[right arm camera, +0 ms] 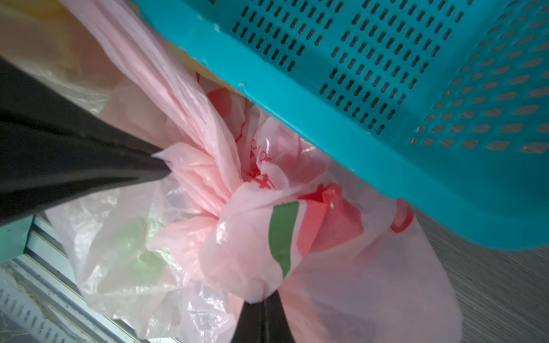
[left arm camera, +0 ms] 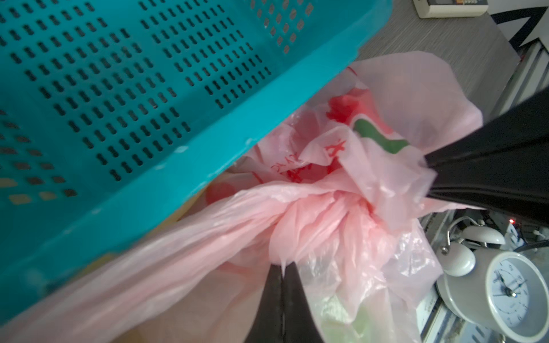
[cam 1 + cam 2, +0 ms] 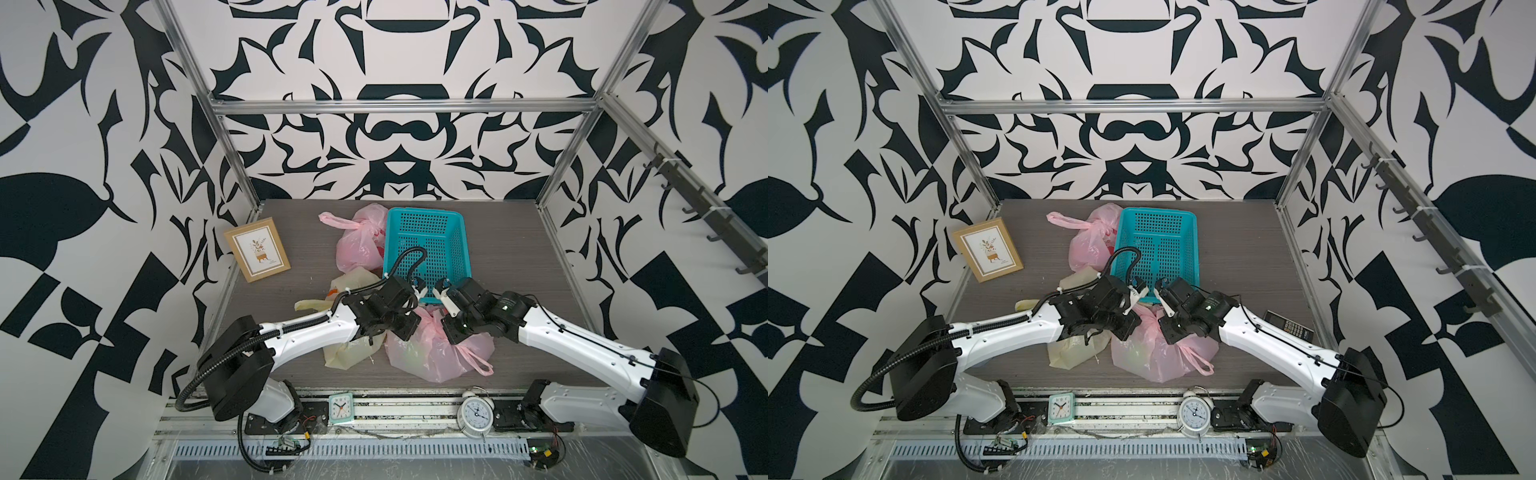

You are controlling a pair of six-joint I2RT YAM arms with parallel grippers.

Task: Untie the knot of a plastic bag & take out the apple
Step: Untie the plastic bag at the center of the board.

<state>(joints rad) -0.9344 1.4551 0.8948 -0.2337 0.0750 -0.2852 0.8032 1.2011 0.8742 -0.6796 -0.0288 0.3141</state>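
**A:** How do the grippers stand?

**B:** The left gripper (image 2: 282,267) is pinched flat on a fold of the bag (image 2: 401,98), right beside the knot (image 2: 320,213). The right gripper (image 1: 260,301) is clamped as well, on the printed flap of the same bag at the knot's other side. On both, the jaws meet with only film between them.

**A:** And the knot itself?

**B:** It is tied, a bunched twist between the two tips. One stretched band of film runs off from it along the near rim of the basket (image 3: 428,216).

**A:** So where does the bag lie?

**B:** Against the basket's near rim, with its top tucked just under that rim. The rest spreads away from the basket towards the robot.

**A:** Any sign of the apple?

**B:** A pale green shape (image 1: 142,246) shows through the film inside the bag, on the side of the knot away from the basket. It is too blurred to say more.

**A:** What else is around?

**B:** A far bag (image 3: 357,249), also pink, touches the basket's left wall. Cream bags (image 3: 347,353) lie left of the basket's near corner, partly under the left arm. A frame (image 3: 257,249) stands well left of the basket. A calculator (image 3: 1289,326) lies right of the near corner, half behind the right arm. A square clock (image 3: 341,408) and a round clock (image 3: 476,413) stand past the bag on the rail, well apart from the basket.
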